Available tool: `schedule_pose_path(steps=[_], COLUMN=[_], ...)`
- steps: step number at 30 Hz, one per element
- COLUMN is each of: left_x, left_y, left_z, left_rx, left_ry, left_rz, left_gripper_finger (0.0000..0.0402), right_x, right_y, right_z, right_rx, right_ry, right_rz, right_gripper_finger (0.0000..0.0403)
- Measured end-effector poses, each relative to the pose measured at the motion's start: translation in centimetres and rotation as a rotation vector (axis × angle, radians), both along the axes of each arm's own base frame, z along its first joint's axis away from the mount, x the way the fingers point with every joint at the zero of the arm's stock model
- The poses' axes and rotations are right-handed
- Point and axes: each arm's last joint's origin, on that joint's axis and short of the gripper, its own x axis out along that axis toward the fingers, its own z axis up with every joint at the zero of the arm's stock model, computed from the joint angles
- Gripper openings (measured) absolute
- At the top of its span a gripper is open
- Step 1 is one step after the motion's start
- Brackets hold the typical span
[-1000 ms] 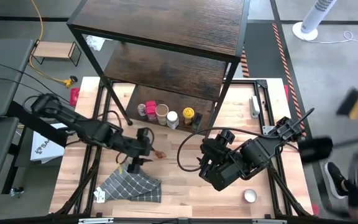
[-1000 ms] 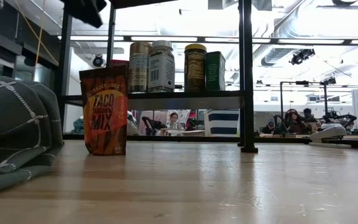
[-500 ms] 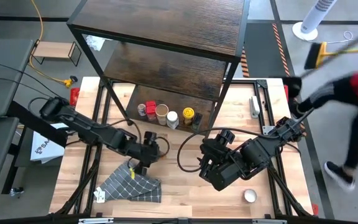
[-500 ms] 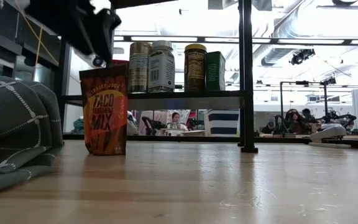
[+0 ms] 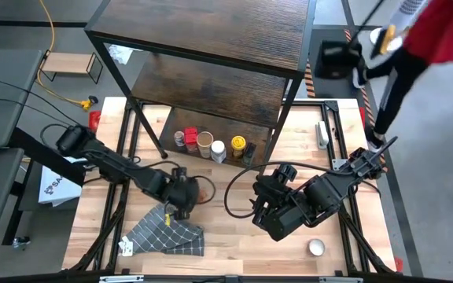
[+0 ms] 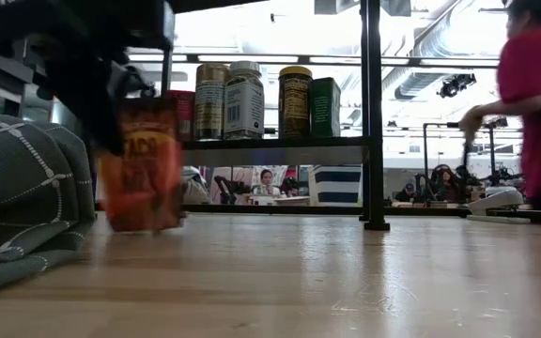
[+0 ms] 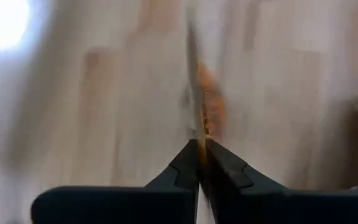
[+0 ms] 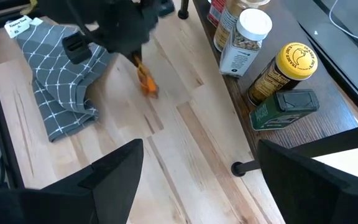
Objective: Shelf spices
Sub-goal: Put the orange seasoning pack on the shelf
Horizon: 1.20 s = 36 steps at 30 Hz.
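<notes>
While my right gripper (image 5: 267, 214) waits with fingers spread, my left gripper (image 5: 185, 194) pinches the orange taco-seasoning packet (image 6: 142, 164) beside the grey checked cloth (image 5: 166, 233); jars stand beyond on the dark wooden shelf (image 5: 211, 86).

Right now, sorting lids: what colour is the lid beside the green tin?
Yellow lid, clearest in the right wrist view.

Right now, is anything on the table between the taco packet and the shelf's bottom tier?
Nothing visible on the bare table. The left gripper is shut on the taco packet. On the shelf, the jars fill the tier's middle; the board beside them looks free.
</notes>
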Motion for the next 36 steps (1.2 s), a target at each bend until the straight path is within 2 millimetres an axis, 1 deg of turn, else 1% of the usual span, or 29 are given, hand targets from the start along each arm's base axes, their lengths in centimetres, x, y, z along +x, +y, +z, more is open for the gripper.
schedule_pose_path(steps=[3, 7, 9, 11, 13, 15, 18, 22, 24, 29, 32, 36], left_x=[-2.0, -5.5, -7.4, -9.0, -10.2, -10.9, -11.2, -11.0, -10.8, -10.2, -9.7, -9.1], left_y=[-0.4, -0.2, 0.5, 1.5, 2.3, 2.9, 3.6, 4.5, 5.2, 7.1, 8.2, 9.6], left_z=[1.0, 3.7, 4.7, 5.4, 6.0, 6.7, 8.2, 10.1, 10.7, 11.4, 11.8, 12.5], left_rx=[0.026, 0.033, 0.028, 0.034, 0.048, 0.054, 0.038, 0.028, 0.038, 0.08, 0.091, 0.064], left_ry=[-0.051, -0.24, -0.317, -0.352, -0.367, -0.384, -0.44, -0.473, -0.468, -0.396, -0.315, -0.252], left_rz=[0.187, 0.515, 0.699, 0.858, 0.972, 1.047, 1.084, 1.088, 1.091, 1.116, 1.095, 1.045], left_gripper_finger=[0.0006, 0.0003, 0.0002, 0.0001, 0.0001, 0.0001, 0.0001, 0.0001, 0.0001, 0.0, 0.0, 0.0], right_x=[0.0, 0.0, 0.0, 0.1, 0.1, 0.1, 0.1, 0.1, 0.1, 0.1, 0.1, 0.1], right_y=[0.0, 0.0, -0.1, -0.2, -0.2, -0.2, -0.2, -0.2, -0.2, -0.3, -0.2, -0.3], right_z=[0.0, 0.0, 0.0, 0.0, 0.0, 0.0, 0.0, 0.0, 0.1, 0.1, 0.1, 0.1], right_rx=[0.0, -0.002, -0.004, -0.008, -0.008, -0.014, -0.024, -0.049, -0.072, -0.084, -0.085, -0.09], right_ry=[0.0, 0.001, 0.0, -0.002, -0.003, 0.001, 0.007, 0.006, 0.001, 0.005, 0.006, 0.003], right_rz=[0.001, 0.003, 0.001, -0.004, -0.004, 0.003, 0.017, 0.026, 0.028, 0.038, 0.04, 0.038], right_gripper_finger=[0.0309, 0.0309, 0.0309, 0.0309, 0.0309, 0.0309, 0.0309, 0.0309, 0.0309, 0.0309, 0.0309, 0.0309])
